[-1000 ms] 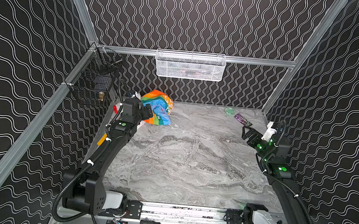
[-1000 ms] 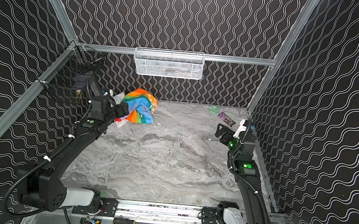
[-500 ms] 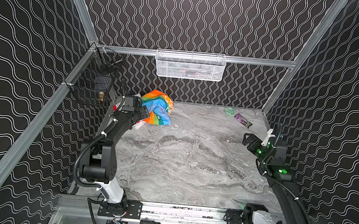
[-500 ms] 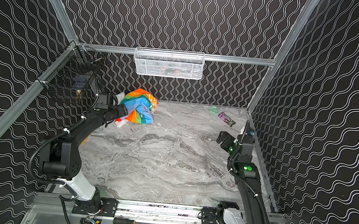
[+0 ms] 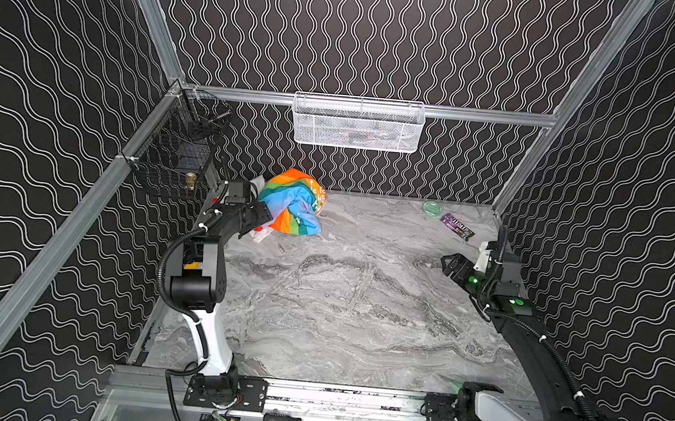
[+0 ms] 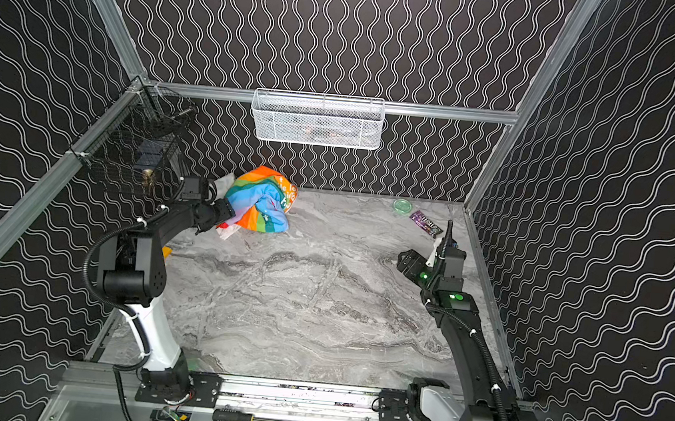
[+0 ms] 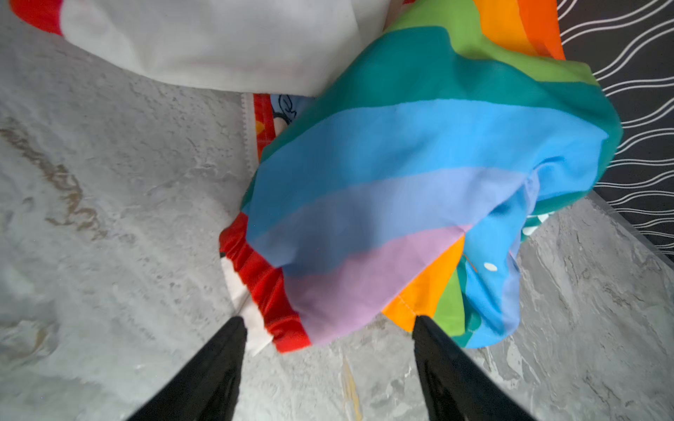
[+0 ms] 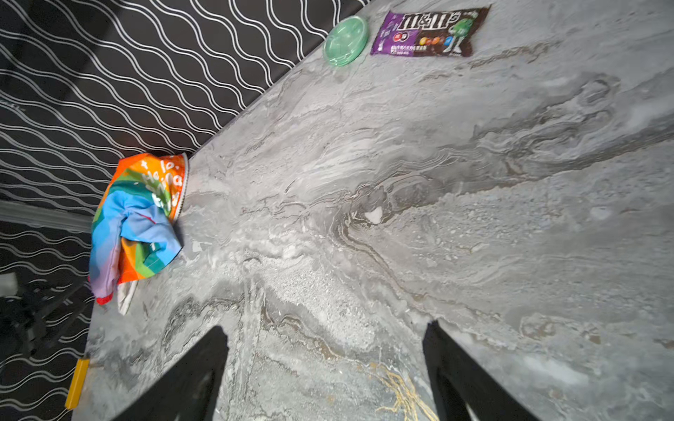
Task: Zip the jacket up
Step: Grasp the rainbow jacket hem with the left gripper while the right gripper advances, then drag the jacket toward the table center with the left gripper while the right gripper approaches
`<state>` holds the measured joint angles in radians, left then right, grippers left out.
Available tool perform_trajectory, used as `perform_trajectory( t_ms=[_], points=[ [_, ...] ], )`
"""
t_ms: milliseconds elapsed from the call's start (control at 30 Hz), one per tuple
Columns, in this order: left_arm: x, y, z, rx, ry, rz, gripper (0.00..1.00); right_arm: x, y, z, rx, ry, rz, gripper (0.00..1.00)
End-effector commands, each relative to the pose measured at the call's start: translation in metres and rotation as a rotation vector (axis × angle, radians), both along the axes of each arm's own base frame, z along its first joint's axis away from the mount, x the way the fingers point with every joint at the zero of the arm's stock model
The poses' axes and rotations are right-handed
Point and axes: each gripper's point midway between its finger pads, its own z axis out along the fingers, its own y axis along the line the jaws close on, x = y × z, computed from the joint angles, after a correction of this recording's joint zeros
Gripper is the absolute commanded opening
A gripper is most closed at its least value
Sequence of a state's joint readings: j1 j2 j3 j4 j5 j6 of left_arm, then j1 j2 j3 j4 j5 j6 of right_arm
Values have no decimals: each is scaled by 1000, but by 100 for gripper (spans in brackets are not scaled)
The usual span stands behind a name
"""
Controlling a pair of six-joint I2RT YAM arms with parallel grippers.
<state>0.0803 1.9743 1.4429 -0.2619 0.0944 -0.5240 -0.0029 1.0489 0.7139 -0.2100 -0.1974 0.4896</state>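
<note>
**Jacket:** The jacket [image 5: 292,203] lies in a crumpled heap on the marble table [image 5: 361,305], below the white mesh basket [image 5: 358,123] and off toward the left arm's side, against the back wall. It is unzipped. A run of zipper teeth [image 7: 247,135] shows at one buried edge; I see no slider.

**Left gripper:** The left gripper [image 7: 328,320] has its jaws apart, straddling the red elastic cuff [image 7: 268,291]. It grips nothing yet.

**Right gripper:** The right gripper [image 8: 326,328] is spread wide and empty over bare table, well apart from the basket, on the right arm's side.

**Step in hand (judgement):** Take hold of the heap and spread it flat.
- Pinch the cuff only, a single layer.
- Draw it out from under the basket toward open table, slowly, so the folds release.
- Expose both front edges before looking for the slider.

**Containers:**
- The white mesh basket hangs on the back rail. Something dark lies inside, too indistinct to name.
- The black wire basket [image 5: 174,155] hangs further along on the left arm's side. It holds a dark block and a small brass-coloured item.

**Loose items:** Out past the white mesh basket on the right arm's side lie a green lid [image 8: 344,40] and an M&M's packet [image 8: 426,32].
</note>
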Motion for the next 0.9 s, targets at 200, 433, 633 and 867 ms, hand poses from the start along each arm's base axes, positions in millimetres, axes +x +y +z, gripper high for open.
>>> perform_trajectory(
  t_ms=[200, 433, 633, 867],
  points=[
    [17, -9, -16, -34, -15, -64, 58, 3, 11, 3, 46, -15, 49, 73],
    [6, -14, -19, -30, 62, -76, 6, 7, 17, -4, 81, 22, 65, 63],
    [-8, -38, 8, -5, 33, -132, 0, 9, 21, -10, 109, 43, 73, 67],
    [-32, -100, 34, 59, -3, -287, 0, 10, 23, -14, 122, 57, 80, 70]
  ],
)
